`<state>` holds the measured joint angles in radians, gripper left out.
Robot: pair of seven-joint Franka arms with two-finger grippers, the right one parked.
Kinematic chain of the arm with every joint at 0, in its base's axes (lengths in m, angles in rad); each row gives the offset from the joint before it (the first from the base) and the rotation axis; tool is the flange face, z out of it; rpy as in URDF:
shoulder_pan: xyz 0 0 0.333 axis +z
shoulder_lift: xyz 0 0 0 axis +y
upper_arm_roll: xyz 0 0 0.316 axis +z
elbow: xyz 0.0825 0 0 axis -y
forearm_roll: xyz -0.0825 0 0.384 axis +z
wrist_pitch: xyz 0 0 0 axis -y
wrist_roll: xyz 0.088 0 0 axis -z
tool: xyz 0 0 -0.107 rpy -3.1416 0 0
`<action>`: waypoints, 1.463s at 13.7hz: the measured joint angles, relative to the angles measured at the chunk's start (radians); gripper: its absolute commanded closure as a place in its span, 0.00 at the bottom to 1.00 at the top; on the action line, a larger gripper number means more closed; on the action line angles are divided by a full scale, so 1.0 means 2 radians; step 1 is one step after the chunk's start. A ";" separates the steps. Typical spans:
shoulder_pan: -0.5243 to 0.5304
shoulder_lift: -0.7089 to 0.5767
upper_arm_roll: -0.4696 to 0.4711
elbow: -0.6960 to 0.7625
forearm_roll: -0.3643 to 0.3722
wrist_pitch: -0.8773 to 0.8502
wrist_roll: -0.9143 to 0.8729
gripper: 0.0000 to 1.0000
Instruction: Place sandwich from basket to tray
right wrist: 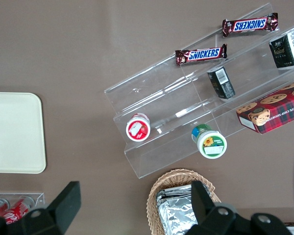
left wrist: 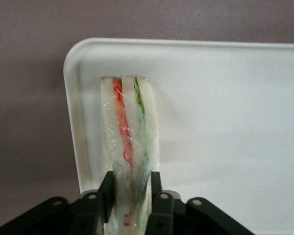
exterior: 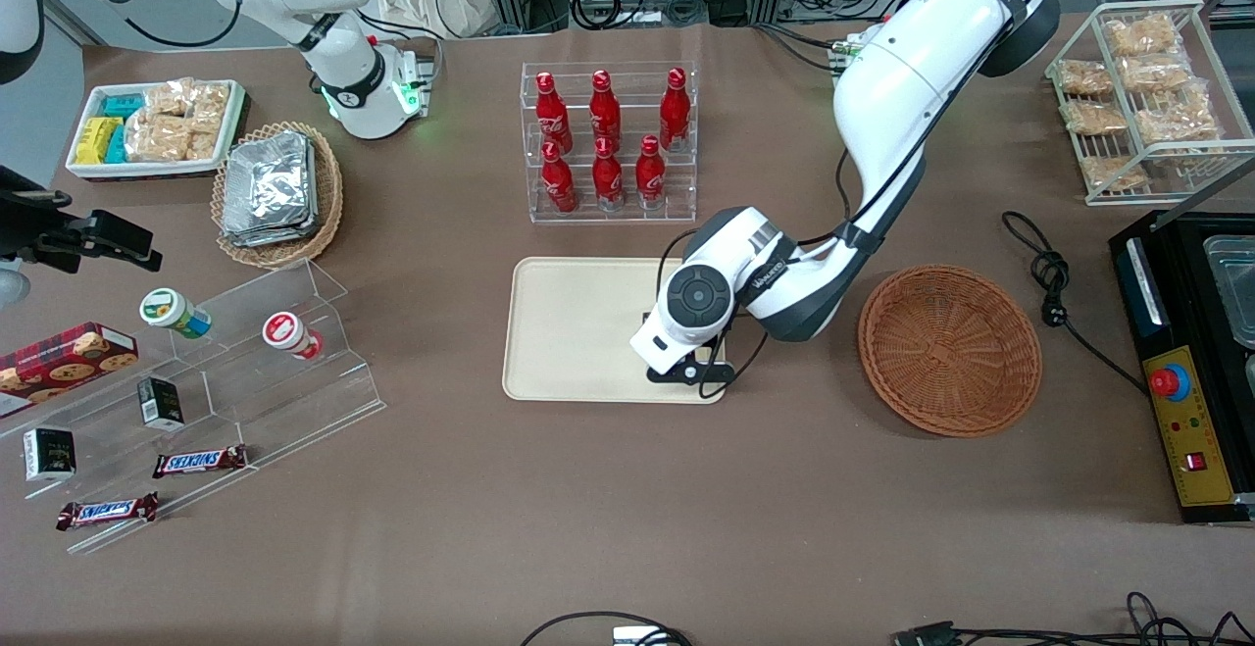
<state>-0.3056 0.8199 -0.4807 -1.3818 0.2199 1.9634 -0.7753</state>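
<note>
The sandwich [left wrist: 130, 132], pale bread with orange-red and green stripes under clear wrap, sits upright between my black fingers [left wrist: 107, 188], which press both its sides. My gripper [left wrist: 132, 188] is shut on it, just inside a rounded corner of the cream tray [left wrist: 225, 122]. Whether the sandwich touches the tray floor I cannot tell. From the front, the gripper [exterior: 686, 372] is low over the tray [exterior: 569, 332], at the corner nearest the camera and closest to the basket; the wrist hides the sandwich. The reddish-brown basket [exterior: 949, 350] lies empty beside the tray, toward the working arm's end.
An acrylic rack of red bottles [exterior: 610, 141] stands farther from the camera than the tray. A tan basket of foil packets [exterior: 277, 193] and a stepped acrylic shelf [exterior: 225, 352] lie toward the parked arm's end. A black cable [exterior: 1049, 273] and a black machine [exterior: 1191, 352] flank the basket.
</note>
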 measured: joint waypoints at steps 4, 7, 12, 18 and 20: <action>0.013 -0.028 0.001 0.013 0.000 -0.005 -0.001 0.00; 0.041 -0.085 0.002 0.020 0.000 -0.045 -0.001 0.00; 0.120 -0.206 0.004 -0.015 -0.026 -0.099 0.027 0.00; 0.129 -0.366 0.135 -0.155 -0.089 -0.107 0.230 0.00; 0.125 -0.389 0.171 -0.167 -0.091 -0.123 0.280 0.00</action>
<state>-0.0554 0.0420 -0.1387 -1.7150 0.0382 1.7174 -0.2152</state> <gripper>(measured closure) 0.000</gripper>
